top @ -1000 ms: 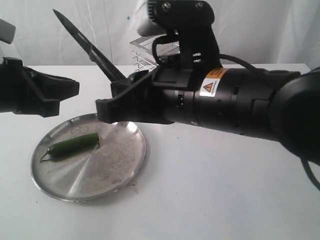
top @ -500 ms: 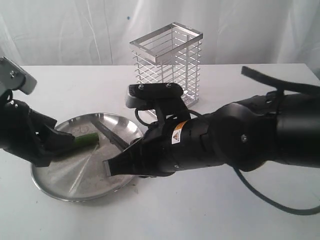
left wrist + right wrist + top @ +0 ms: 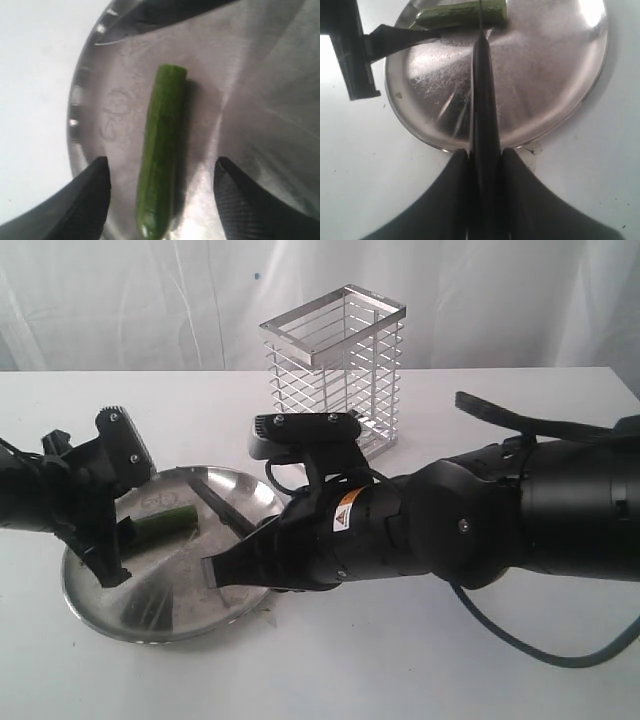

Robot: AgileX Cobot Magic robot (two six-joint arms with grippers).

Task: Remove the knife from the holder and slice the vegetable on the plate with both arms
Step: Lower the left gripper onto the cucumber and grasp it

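Hold: left gripper [image 3: 160, 169] spread wide astride the vegetable [image 3: 163, 526] on the plate [image 3: 175, 595], lower left of exterior view | Cut: right gripper [image 3: 485, 153] clamps the knife [image 3: 481, 100], tip possibly touching the vegetable | Next: pinch vegetable first, then slice clear of left gripper.

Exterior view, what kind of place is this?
Probably a staged lab tabletop, not a real kitchen: plain white table, white cloth backdrop, plus a wire cutlery holder and steel plate.

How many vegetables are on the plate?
1. The vegetable lies on the plate, between the fingers of the open left end effector, with the knife tip by its flat end. The arms may hide small pieces.
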